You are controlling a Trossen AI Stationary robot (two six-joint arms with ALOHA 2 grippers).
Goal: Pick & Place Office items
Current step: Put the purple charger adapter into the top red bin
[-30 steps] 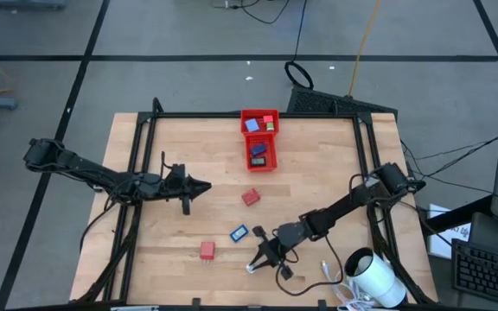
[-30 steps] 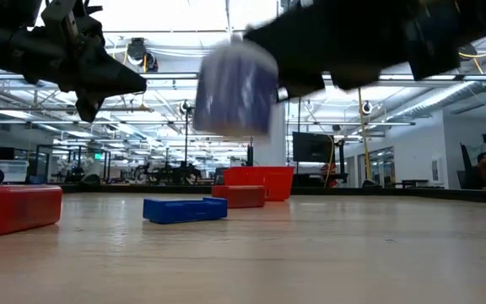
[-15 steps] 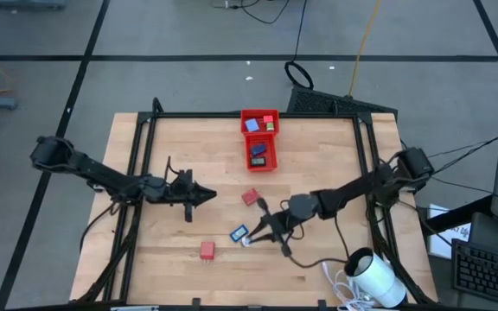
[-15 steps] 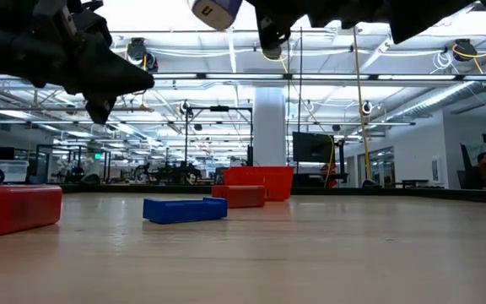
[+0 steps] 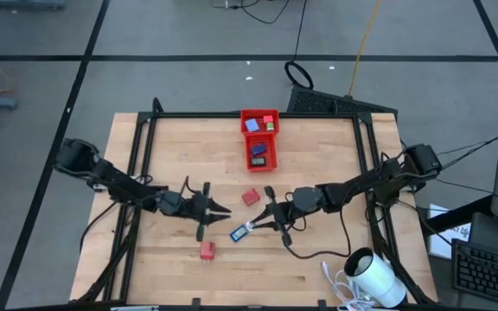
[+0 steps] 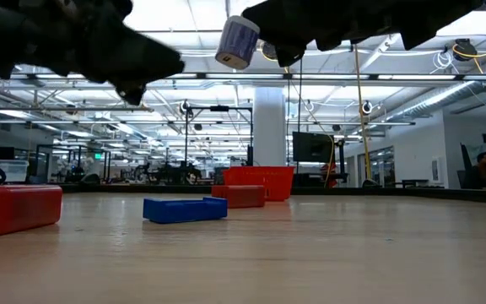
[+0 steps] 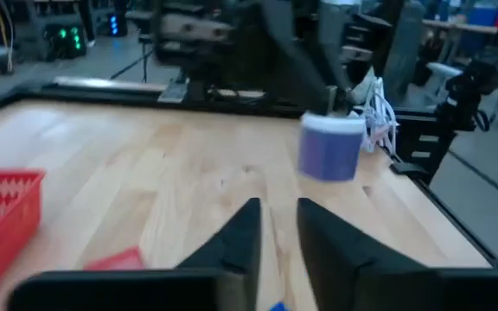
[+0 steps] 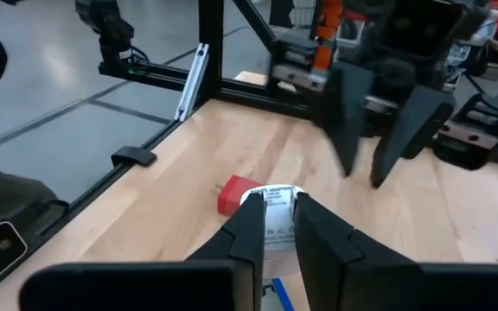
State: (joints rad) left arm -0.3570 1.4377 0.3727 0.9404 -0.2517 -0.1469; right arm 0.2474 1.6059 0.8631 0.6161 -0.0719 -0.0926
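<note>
Pale butcher-block wood [image 5: 171, 268] fills the near edge of the table, where a small red block [image 5: 207, 250] lies alone, with a big white cylinder with its cable [image 5: 374, 279] off at the near right corner. Just beyond, the right gripper [image 5: 258, 226] holds a small whitish, purple-banded cylindrical item [image 5: 251, 228] pinched between its narrow fingers, above a flat blue piece [image 5: 239, 233]; from overhead the two nearly overlap, but the table-level view shows the cylinder [image 6: 237, 40] lifted well clear of the blue piece [image 6: 185, 209] on the wood. The right wrist camera shows the printed white label [image 8: 272, 221] clamped in the fingers [image 8: 251, 226], which the overhead view cannot resolve. Facing it, the left gripper [image 5: 219, 210] hangs near, its fingers [image 7: 242, 235] a narrow slit apart and holding nothing; its wrist camera sees the purple cylinder [image 7: 330, 148] ahead. Another red block [image 5: 250, 198] lies between them and the red two-compartment plastic tray [image 5: 245, 138] at the far edge, which holds blue, red and dark pieces. Since a second ago, the right arm has carried the cylinder from the near edge toward the middle, and the left gripper has moved closer and parted slightly.
</note>
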